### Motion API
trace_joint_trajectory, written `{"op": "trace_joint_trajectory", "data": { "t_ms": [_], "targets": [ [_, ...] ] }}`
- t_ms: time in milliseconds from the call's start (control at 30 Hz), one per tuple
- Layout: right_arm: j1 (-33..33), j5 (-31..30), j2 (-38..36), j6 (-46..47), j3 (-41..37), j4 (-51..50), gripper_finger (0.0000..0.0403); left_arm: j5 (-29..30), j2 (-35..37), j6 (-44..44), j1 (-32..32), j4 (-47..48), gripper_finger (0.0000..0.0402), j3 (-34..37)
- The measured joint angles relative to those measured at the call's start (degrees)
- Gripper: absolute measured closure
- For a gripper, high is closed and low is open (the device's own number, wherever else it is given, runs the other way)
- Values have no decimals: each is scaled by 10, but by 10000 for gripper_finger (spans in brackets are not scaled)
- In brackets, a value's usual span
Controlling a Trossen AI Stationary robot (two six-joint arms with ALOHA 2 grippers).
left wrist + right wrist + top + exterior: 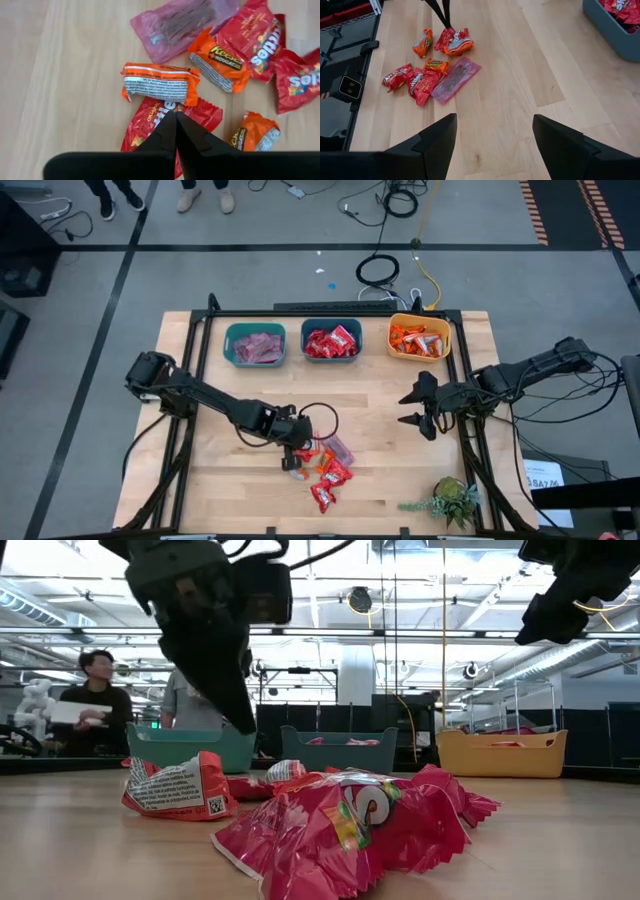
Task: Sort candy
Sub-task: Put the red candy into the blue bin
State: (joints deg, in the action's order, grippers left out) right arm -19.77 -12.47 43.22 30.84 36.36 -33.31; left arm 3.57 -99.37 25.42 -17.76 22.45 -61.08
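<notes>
Bright, even overhead light from ceiling strips in the low view; the counter [380, 430] shows only soft, faint shadows; candy [345, 825] wrappers glint; the nearest wrapper is slightly soft; the left tool [240, 720] reads as a dark silhouette.

A pale wooden counter [250, 395] stands on a grey floor [90, 330] marked with dark lines. Cables [380, 270] lie on the floor behind it — black ones and one yellow. In the low view, the room behind is a large hall with ceiling lamps [365, 600] and a person [95, 690] seated at the left.
</notes>
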Motion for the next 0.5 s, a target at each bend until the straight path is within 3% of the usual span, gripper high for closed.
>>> {"op": "trace_joint_trajectory", "data": {
  "t_ms": [233, 500],
  "targets": [
    [0, 0, 0, 0, 0, 1, 149, -2, -17, 13, 0, -3, 338, 0],
    [0, 1, 0, 0, 0, 1, 149, -3, -19, 13, 1, -6, 242, -1]
  ]
}}
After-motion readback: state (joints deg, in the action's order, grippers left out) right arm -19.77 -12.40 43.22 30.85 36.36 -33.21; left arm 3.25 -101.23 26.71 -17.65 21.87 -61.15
